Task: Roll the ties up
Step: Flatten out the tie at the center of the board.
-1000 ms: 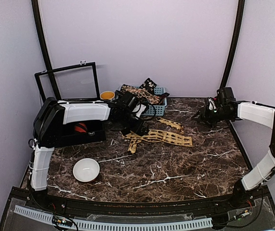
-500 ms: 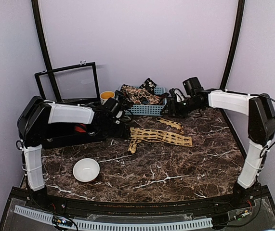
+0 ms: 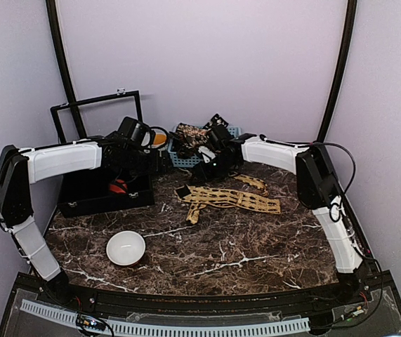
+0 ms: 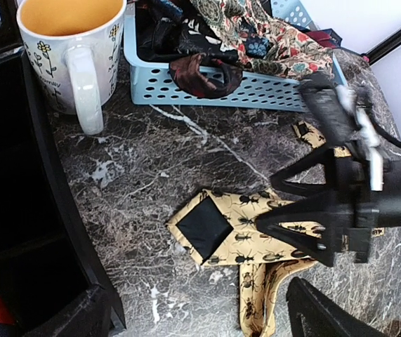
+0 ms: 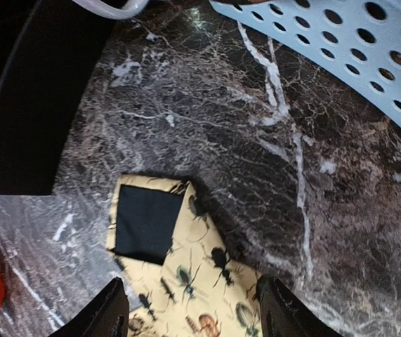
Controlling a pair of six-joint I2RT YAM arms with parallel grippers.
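Mustard tie (image 3: 232,199): lying flat, unrolled, on the worktop (image 3: 256,246) just in front of the blue basket (image 4: 256,88); rolling not begun. Other ties (image 4: 256,35): sitting heaped in the basket. Right claw (image 5: 193,309): hovering wide open, empty, over the mustard tie's tip. Left claw (image 4: 200,316): likewise gaping, empty.

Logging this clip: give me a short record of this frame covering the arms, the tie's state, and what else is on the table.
Mustard tie: flat on the table, unrolled, black-lined tip face up
Right gripper: open, over the tie just behind that tip; contact cannot be told
Left gripper: open, holding nothing, above the table near the mug
Other ties: heaped in the blue basket
Bowl: white, front left, apart from the tie
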